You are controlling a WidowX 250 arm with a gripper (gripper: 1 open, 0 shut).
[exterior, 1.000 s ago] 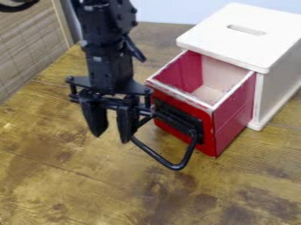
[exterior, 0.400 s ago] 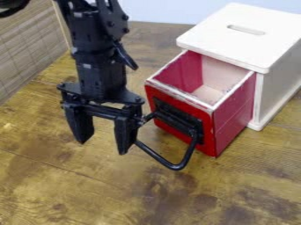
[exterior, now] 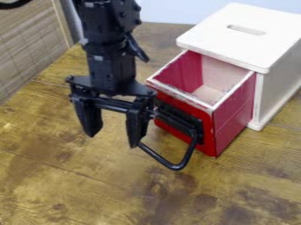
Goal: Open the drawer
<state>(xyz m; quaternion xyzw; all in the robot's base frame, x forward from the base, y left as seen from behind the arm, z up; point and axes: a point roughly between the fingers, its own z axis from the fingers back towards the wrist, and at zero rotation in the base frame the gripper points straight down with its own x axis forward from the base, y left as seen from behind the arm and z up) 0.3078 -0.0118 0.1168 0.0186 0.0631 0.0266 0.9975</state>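
We see the red drawer [exterior: 202, 98] pulled out of a white cabinet [exterior: 265, 61] on the wooden desk [exterior: 70, 189]. Our claw [exterior: 112, 130] hangs spread wide, empty, pointing down just left of the drawer's black loop handle [exterior: 174, 149].

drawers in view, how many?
1. The red drawer stands pulled out of the white cabinet, its black loop handle lying toward the open gripper. Any on the cabinet's far sides would be hidden.

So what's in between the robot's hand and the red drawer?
In the camera view, only the drawer's own black wire loop handle. It sticks out from the red drawer toward the open hand, over bare wooden table.
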